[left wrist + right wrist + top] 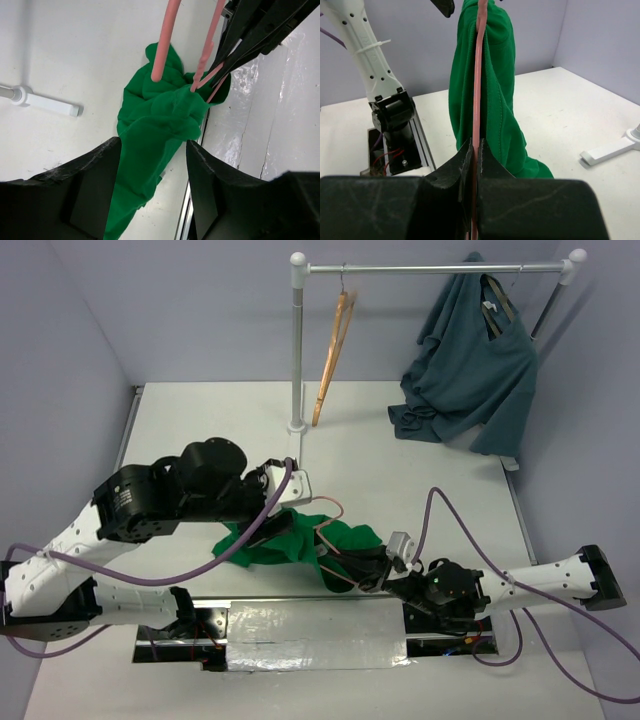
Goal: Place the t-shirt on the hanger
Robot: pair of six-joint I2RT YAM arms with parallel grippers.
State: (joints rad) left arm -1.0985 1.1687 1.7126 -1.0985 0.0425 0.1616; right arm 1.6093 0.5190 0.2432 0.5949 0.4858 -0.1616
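Note:
The bright green t-shirt (pixel 355 538) hangs in the air above the white table between the two arms, with part of it draped over the pink wire hanger (pixel 322 532). My right gripper (pixel 345 562) is shut on the hanger's wire (pixel 479 75), and the t-shirt (pixel 495 75) hangs down beside that wire. My left gripper (pixel 152 145) is open. A fold of the t-shirt (pixel 160 115) runs between its fingers, closer to the left finger, and is not pinched. Two strands of the hanger (pixel 162 45) rise out of the cloth just beyond it.
A white clothes rack (pixel 297 340) stands at the back, carrying a tan wooden hanger (pixel 335 350) and a dark teal shirt (pixel 470 360). Its foot (pixel 50 104) lies on the table near the cloth. A silver taped panel (pixel 315 635) covers the near edge.

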